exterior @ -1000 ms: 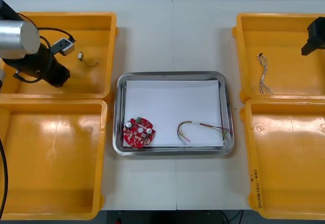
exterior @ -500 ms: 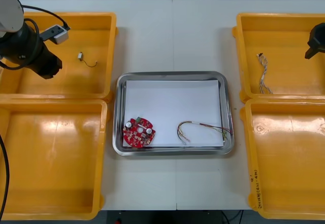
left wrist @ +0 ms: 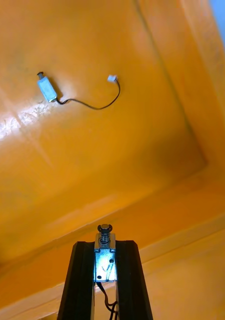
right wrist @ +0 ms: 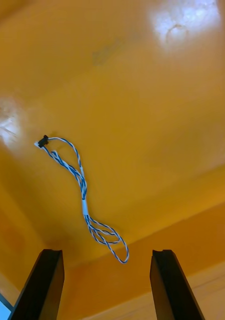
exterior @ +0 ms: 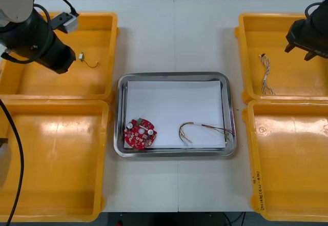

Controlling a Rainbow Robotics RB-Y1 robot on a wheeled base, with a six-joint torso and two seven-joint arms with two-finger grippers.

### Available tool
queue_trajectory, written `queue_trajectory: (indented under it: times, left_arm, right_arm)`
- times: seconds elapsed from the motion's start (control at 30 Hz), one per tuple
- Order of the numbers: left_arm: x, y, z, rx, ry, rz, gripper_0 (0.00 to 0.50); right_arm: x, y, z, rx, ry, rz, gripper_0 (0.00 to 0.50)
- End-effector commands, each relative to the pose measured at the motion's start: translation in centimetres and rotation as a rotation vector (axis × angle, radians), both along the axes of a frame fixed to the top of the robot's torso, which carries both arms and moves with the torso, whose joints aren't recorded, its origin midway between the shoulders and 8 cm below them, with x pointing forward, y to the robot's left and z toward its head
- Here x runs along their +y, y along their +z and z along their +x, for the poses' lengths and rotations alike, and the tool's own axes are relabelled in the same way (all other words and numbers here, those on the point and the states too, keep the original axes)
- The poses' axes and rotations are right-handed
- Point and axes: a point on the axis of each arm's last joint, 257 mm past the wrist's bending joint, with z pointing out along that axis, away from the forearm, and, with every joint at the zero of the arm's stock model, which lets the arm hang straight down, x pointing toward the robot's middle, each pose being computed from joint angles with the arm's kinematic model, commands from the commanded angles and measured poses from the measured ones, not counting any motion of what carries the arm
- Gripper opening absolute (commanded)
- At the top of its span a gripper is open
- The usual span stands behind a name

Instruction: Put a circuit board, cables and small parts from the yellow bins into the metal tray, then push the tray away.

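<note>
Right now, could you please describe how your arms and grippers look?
The left arm is a black cylinder with a silver round cap, a small white box and looping black cables. The right arm is black and blocky. The left gripper and right gripper have flat black bar fingers.

Place: you look at a lab or workshop table (exterior: 174,36).
Bins: yellow bins (exterior: 51,185) at 9 and 3 o'clock.
Middle: metal tray (exterior: 174,75) with a red circuit board (exterior: 140,133).

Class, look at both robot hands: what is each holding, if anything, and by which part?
The left hand pinches a small metal part by the sides of its body. The right hand is open, holding nothing.
</note>
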Motion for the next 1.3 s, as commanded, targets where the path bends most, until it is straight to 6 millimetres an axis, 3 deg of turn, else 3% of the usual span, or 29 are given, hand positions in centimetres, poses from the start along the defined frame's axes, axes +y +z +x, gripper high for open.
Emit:
queue_trajectory:
  times: [0.03,0.2,0.57,0.83,1.1,1.3]
  left_arm:
    - [-3.3,1.8,0.0,-0.070,0.037,-0.064,0.000]
    - [-7.1,1.9,-0.4,-0.095,0.042,-0.095,0.000]
    - [-13.2,0.7,-2.1,-0.087,0.051,-0.129,0.000]
    - [-15.8,-1.4,-3.6,-0.051,0.067,-0.109,0.000]
    - [-17.0,-3.8,-4.7,-0.004,0.088,-0.078,0.000]
    - [-17.8,-5.0,-3.8,0.003,0.084,-0.106,0.000]
  right_arm:
    - [2.0,3.3,2.5,-0.096,0.024,0.026,0.500]
    - [2.9,2.9,4.0,-0.116,0.094,-0.008,0.500]
    - [3.2,0.4,5.0,-0.105,0.160,-0.094,0.500]
    - [4.8,-1.8,4.9,-0.071,0.191,-0.105,0.500]
    - [5.1,-4.2,4.8,-0.064,0.221,-0.095,0.500]
    - [4.9,-5.4,4.7,-0.066,0.243,-0.099,0.500]
